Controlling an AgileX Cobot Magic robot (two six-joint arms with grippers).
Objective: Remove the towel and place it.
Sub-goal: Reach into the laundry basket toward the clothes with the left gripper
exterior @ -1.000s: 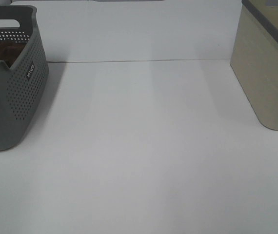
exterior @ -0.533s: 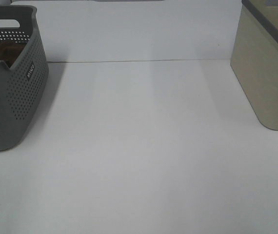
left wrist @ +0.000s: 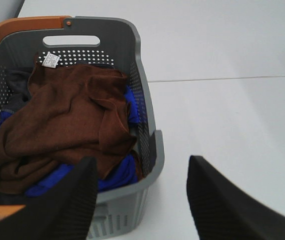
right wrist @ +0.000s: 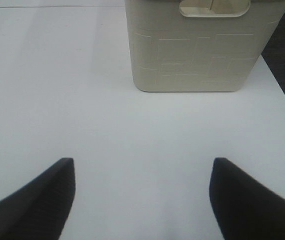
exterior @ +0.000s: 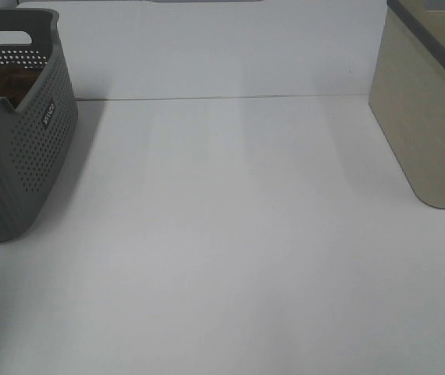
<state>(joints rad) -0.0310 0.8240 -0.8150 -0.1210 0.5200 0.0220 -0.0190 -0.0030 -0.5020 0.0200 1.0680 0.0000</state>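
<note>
From the high camera I am seeing only part of the job: the grey perforated basket (exterior: 27,156) is sitting at the left edge of the white table (exterior: 230,234), the beige bin (exterior: 425,133) is standing at the far right, well apart from it, and neither arm is showing in this view. Over the basket's rim I am catching just a thin sliver of the brown towel (exterior: 0,84). The left wrist camera is giving me what the high view is hiding: the towel is lying crumpled on top of the heap inside the basket, its small white tag (left wrist: 50,59) resting up against the far wall below the handle slot, with a blue cloth (left wrist: 117,175) poking out beneath it and a dark grey cloth (left wrist: 15,82) tucked at the back. This view is also showing an orange rim (left wrist: 17,25) on one side of the basket. The left gripper (left wrist: 142,160) is hovering above the basket's near corner with its fingers spread apart and holding nothing, not touching the towel. The right wrist camera is facing the beige bin across bare table, and the right gripper (right wrist: 143,161) is hanging there with its fingers wide apart and empty.
</note>
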